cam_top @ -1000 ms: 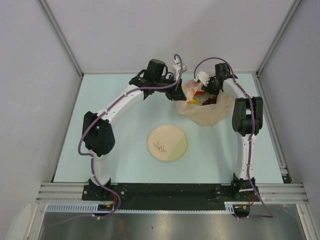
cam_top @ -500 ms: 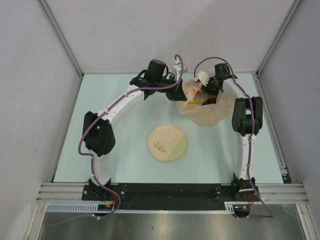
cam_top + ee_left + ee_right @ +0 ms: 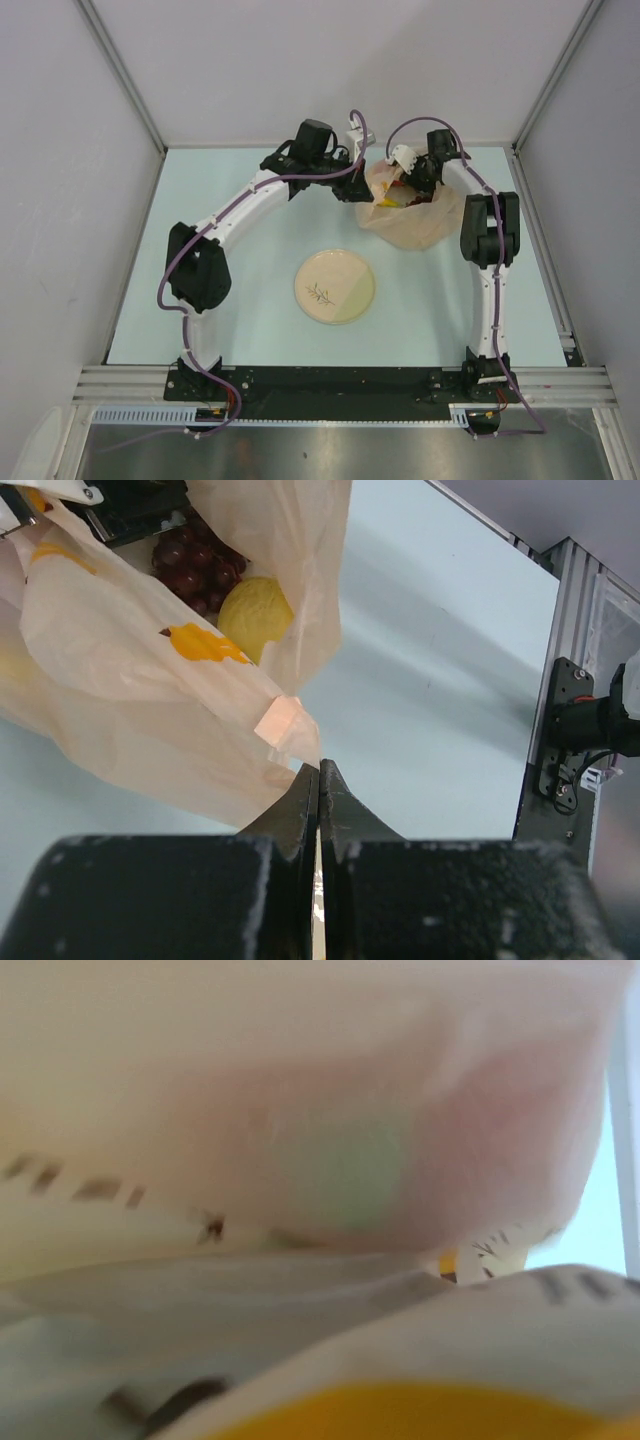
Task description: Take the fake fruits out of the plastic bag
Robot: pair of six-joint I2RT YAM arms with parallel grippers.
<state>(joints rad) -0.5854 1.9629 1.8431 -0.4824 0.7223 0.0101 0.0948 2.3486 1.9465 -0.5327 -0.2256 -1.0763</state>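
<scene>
The pale peach plastic bag (image 3: 410, 222) lies at the back of the table, right of centre, with its mouth open. My left gripper (image 3: 361, 190) is shut on the bag's left edge; in the left wrist view its jaws (image 3: 318, 772) pinch the film (image 3: 130, 700). Inside the bag lie dark red grapes (image 3: 190, 565) and a yellow lemon (image 3: 255, 615). My right gripper (image 3: 411, 179) is in the bag's mouth over the fruits (image 3: 400, 195). The right wrist view is filled with blurred film, with a red and green shape (image 3: 350, 1160) behind it; its fingers are hidden.
A round cream plate (image 3: 335, 286) with a leaf sprig stands in the middle of the table, in front of the bag. The back wall is just behind both grippers. A metal frame post (image 3: 575, 680) shows at the right of the left wrist view.
My right gripper has moved a little to the left and further into the bag's mouth. The left gripper keeps its hold on the bag's edge.
</scene>
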